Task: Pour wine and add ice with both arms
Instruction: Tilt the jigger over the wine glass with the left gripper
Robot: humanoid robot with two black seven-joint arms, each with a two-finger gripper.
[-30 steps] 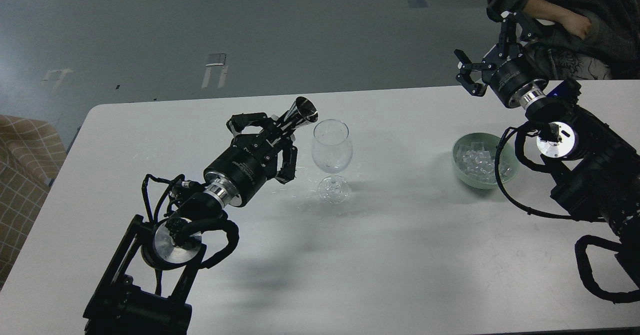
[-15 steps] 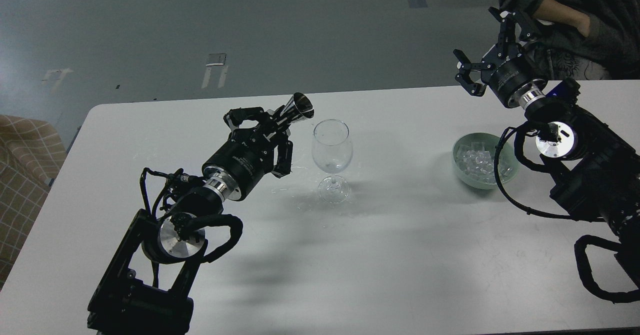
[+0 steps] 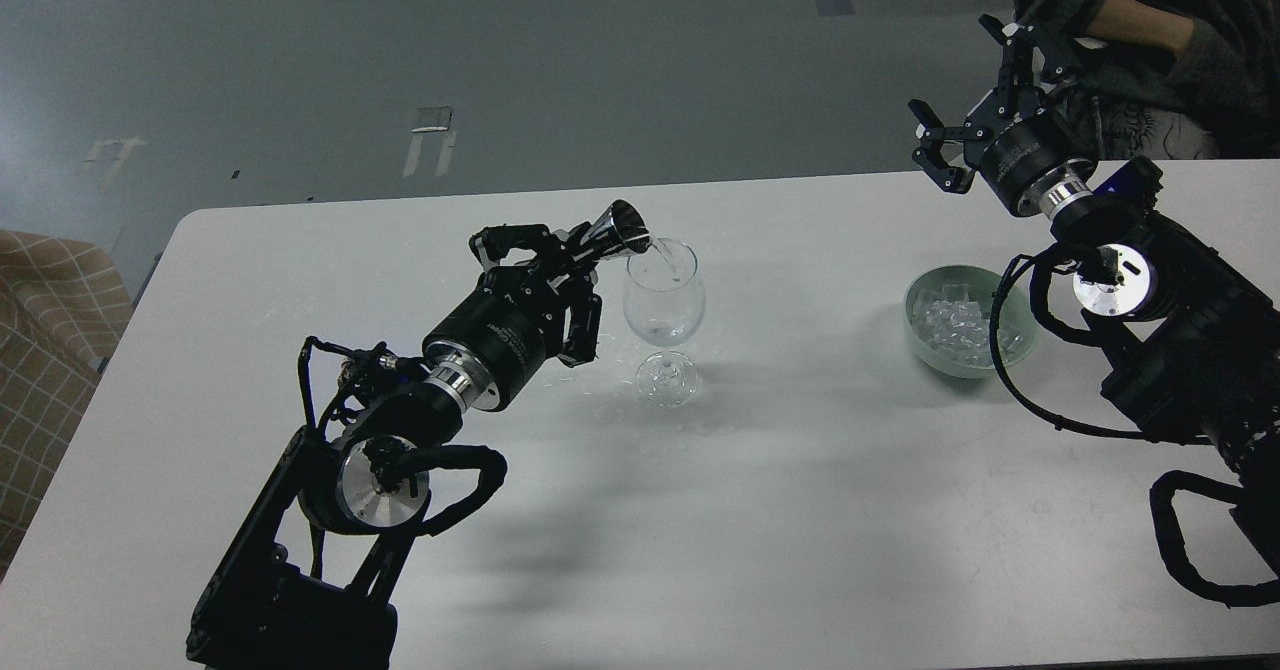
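Pour underway: left gripper point(image 3: 560, 255), fingers clamped around a tilted steel jigger point(image 3: 618, 229), is tipping the wine point(image 3: 668, 260) into the wine glass point(image 3: 663, 295), while right gripper point(image 3: 975, 85) is hanging spread wide, empty, the ice point(image 3: 955, 322) sitting untouched in its green bowl point(image 3: 925, 350).

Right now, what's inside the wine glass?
A thin clear stream is running from the tilted metal jigger, held by the left gripper, into the wine glass. A little clear liquid sits at the bottom. No ice in it; the cubes lie in the green bowl.
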